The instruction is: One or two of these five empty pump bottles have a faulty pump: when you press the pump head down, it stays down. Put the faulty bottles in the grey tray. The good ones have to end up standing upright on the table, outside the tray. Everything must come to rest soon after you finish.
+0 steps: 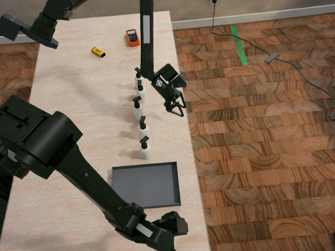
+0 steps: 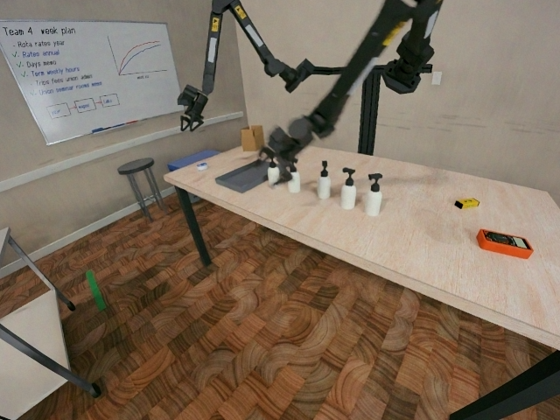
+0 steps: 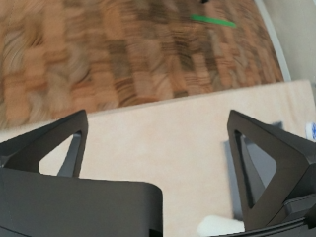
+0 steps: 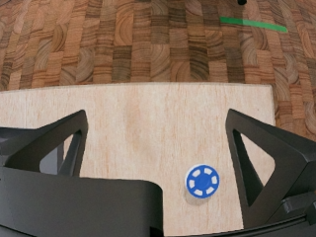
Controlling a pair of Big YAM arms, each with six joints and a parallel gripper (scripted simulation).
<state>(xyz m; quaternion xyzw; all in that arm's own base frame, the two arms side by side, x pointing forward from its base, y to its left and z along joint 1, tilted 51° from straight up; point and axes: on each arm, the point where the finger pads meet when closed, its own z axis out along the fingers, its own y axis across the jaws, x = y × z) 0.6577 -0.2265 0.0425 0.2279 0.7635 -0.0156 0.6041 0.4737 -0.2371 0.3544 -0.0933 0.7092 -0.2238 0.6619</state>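
Note:
Five white bottles with black pump heads stand upright in a row on the table: the nearest to the tray point(image 1: 145, 151) point(image 2: 273, 173), then a second point(image 1: 144, 131) point(image 2: 294, 181), a middle one point(image 1: 137, 110) point(image 2: 324, 186), and two at the far end point(image 1: 141, 94) point(image 2: 348, 195) point(image 1: 138, 82) point(image 2: 374, 202). The grey tray point(image 1: 146, 186) point(image 2: 239, 181) is empty. My left gripper point(image 1: 183, 110) point(image 3: 157, 118) is open and empty, above the table's front edge side; in the exterior view it partly hides the two bottles nearest the tray. My right gripper point(image 2: 187, 129) point(image 4: 156, 117) is open and empty, in the air beyond the tray.
A yellow level point(image 1: 98, 52) point(image 2: 467, 202) and an orange multimeter point(image 1: 132, 37) point(image 2: 504, 244) lie beyond the far end of the row. A blue and white round thing point(image 2: 202, 166) point(image 4: 202, 182) and a cardboard box point(image 2: 252, 138) are at the tray's end of the table point(image 2: 430, 257).

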